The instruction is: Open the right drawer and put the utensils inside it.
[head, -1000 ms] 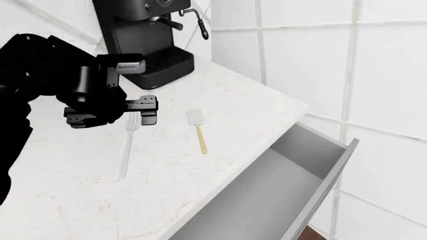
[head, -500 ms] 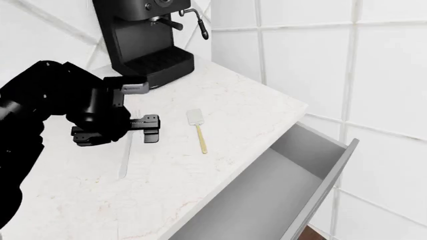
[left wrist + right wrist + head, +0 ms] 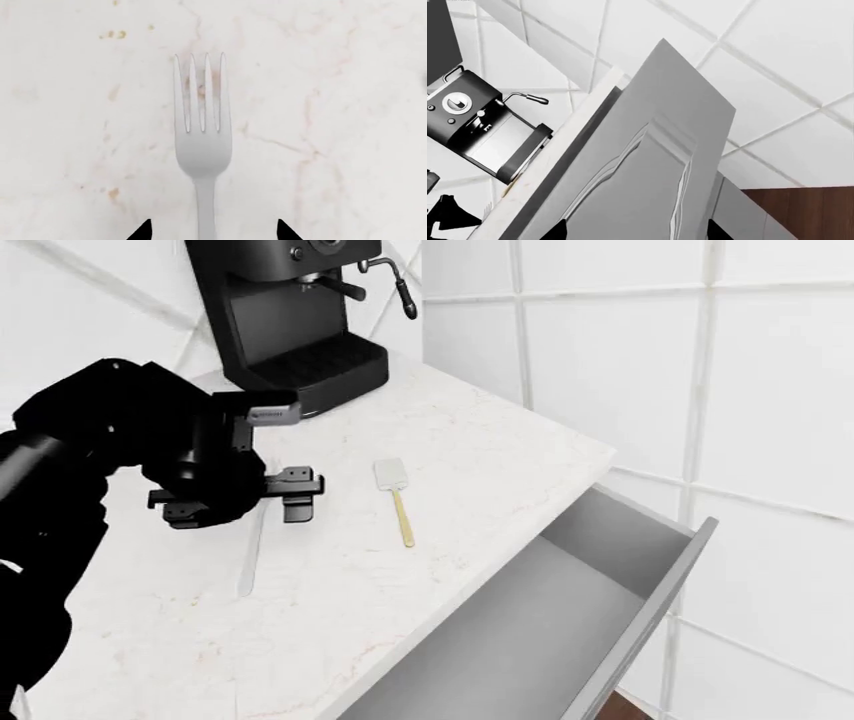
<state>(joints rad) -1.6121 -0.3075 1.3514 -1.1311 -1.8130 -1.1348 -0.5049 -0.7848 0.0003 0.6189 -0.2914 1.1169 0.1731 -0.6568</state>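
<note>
Standing pulled out below the near edge of the tabletop (image 3: 441,570), the right drawer (image 3: 534,640) is seen open, and its smooth grey inside holds nothing. In the right wrist view its ornate front (image 3: 647,165) is seen from outside, between two dark tips of the right gripper (image 3: 634,231), whose fingers are spread and hold nothing.

On the tabletop, the fork (image 3: 248,558) is laid flat with its long axis running near to far, the handle toward the near edge and the four tines (image 3: 199,92) pointing away toward the coffee machine (image 3: 287,315). The left gripper (image 3: 284,498) is held over the tine end, hiding it in the head view; its fingers (image 3: 141,231) are parted on either side of the fork's neck, not closed on it.

Just beside, to the right, the spatula (image 3: 395,498) is laid roughly parallel, whitish head far, yellow handle near. Tiled wall (image 3: 627,360) is seen beyond.
</note>
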